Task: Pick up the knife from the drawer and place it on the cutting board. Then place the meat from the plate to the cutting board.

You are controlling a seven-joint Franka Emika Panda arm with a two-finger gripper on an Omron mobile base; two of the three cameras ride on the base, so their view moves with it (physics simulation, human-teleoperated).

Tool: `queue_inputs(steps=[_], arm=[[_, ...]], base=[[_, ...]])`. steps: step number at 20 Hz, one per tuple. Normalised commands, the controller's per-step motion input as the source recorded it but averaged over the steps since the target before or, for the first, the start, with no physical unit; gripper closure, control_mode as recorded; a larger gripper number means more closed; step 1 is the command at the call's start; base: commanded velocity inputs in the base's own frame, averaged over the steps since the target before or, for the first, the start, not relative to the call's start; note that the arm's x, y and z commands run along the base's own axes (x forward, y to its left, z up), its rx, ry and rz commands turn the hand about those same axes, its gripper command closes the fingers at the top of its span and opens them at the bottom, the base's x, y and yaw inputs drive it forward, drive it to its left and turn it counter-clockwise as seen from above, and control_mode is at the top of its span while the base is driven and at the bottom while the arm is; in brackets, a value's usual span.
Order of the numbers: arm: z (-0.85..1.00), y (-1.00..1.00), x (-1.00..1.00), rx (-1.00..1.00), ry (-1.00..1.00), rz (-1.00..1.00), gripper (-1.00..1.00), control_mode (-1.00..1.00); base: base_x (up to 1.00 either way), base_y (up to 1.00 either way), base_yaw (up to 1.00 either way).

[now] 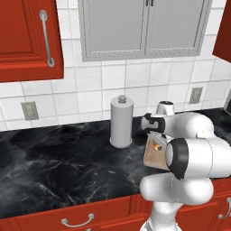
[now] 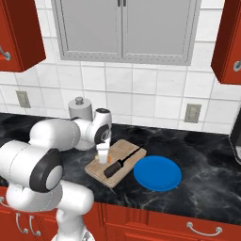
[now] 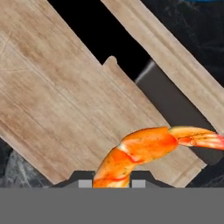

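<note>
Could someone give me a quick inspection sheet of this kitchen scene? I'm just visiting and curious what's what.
Surface: black marbled counter, with red drawers below.
Job's things: knife lies on the cutting board; the blue plate sits bare beside the board; the orange meat is over the board.
Clutter: paper-towel roll stands by the board.
Grippers: gripper points down at the board, fingers closed on the meat's end.
Cables: nothing seen.
Surroundings: white tiled wall with outlets, grey upper cabinet between red cabinets.
</note>
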Motion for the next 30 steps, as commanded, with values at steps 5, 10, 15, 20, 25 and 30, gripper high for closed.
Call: queue_inputs(steps=[5, 10, 15, 20, 25, 30], arm=[[0.00, 0.00, 0.02, 0.00, 0.00, 0.15, 1.00, -1.00], [0.00, 0.00, 0.00, 0.00, 0.00, 0.13, 1.00, -1.00], [0.00, 0.00, 0.00, 0.00, 0.00, 0.12, 1.00, -1.00], [-0.01, 0.00, 0.00, 0.00, 0.00, 0.12, 1.00, -1.00], [-0.05, 0.00, 0.00, 0.00, 0.00, 0.12, 1.00, -1.00], [-0.15, 0.00, 0.00, 0.00, 0.00, 0.12, 1.00, -1.00]], base=[[0.00, 0.00, 0.00], [0.00, 0.00, 0.00], [0.00, 0.00, 0.00], [0.00, 0.00, 0.00], [0.00, 0.00, 0.00], [0.00, 0.00, 0.00]])
